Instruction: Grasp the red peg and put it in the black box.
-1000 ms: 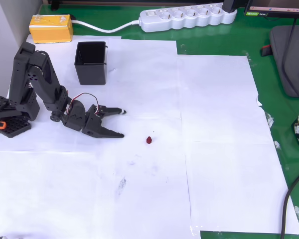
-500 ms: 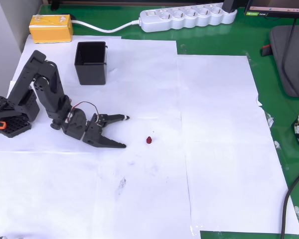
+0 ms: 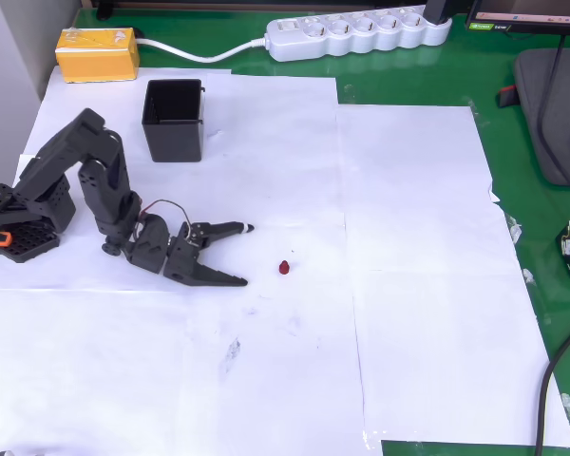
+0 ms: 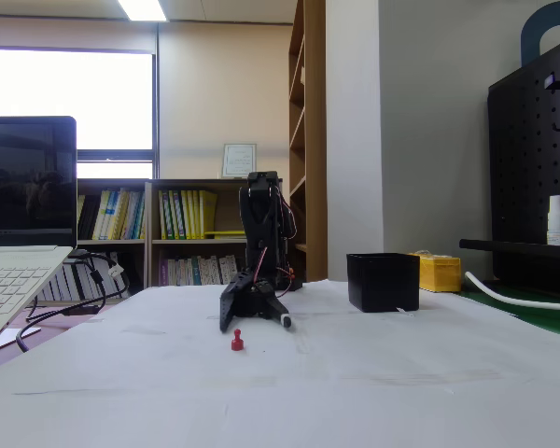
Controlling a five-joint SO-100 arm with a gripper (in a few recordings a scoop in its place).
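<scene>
Arm has stretched lower and nearer, gripper [image 3: 246,255] with jaws apart now just short of the red peg [image 3: 284,268] at its 3 o'clock on the bench [image 3: 427,285]; black box [image 3: 173,119] waits at 11 o'clock.

Worktop [image 3: 418,85]: green matt mat under white paper sheets [image 3: 266,361], faintly smudged. Black box [image 3: 173,119]: smooth plastic, slight sheen. Red peg [image 3: 284,268]: glossy. Pincer [image 3: 246,255]: matt black plastic.

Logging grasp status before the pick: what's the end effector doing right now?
End effector: open, holding nothing; the peg lies on the paper just ahead of its tips.
</scene>
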